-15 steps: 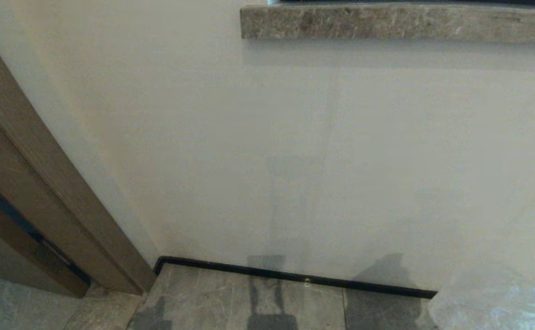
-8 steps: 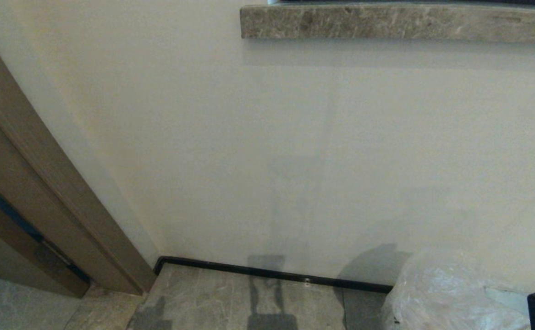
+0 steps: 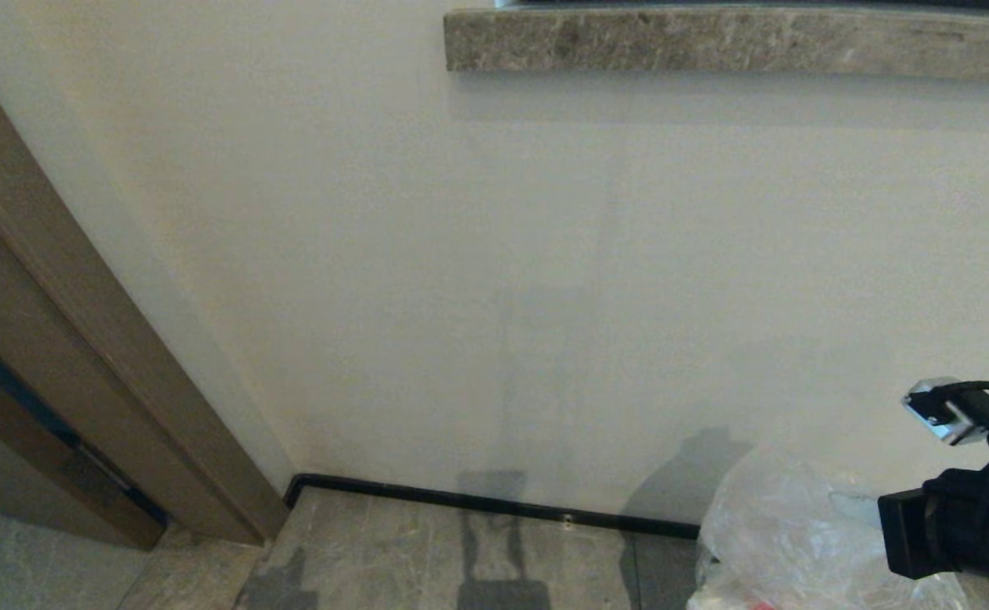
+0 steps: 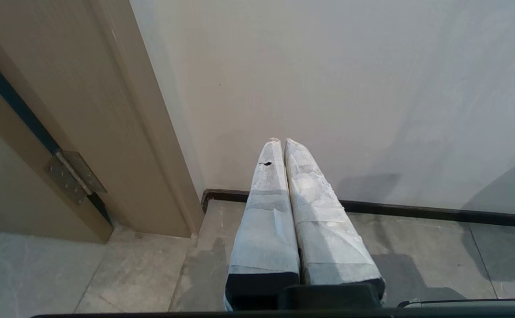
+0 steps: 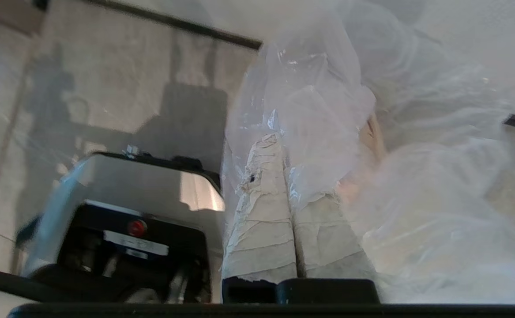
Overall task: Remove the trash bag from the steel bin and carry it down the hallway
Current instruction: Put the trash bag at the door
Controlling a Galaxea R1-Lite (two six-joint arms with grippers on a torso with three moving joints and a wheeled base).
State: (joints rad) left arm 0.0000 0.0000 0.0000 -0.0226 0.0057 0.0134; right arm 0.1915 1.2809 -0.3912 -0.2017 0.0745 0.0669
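- The trash bag [image 5: 328,115] is pinched at its gathered plastic in the fully closed right claw [image 5: 283,152]; its bulk billows out past and beside the tips, over the floor [image 3: 392,551], close to the wall [image 3: 545,296].
- The right claw alone holds it. The left claw [image 4: 281,143], closed and empty, points at the wall near the door frame [image 4: 142,132].
- The steel bin: not identifiable here.
- Judgement: the wall ahead blocks forward travel; carrying calls for turning away.

One trash bag [image 3: 778,542] sits beside one stone ledge's [image 3: 740,41] wall, with one door frame [image 3: 79,339] far left of it. Two end effectors appear: the right end effector [image 5: 283,154] and the left end effector [image 4: 279,145].
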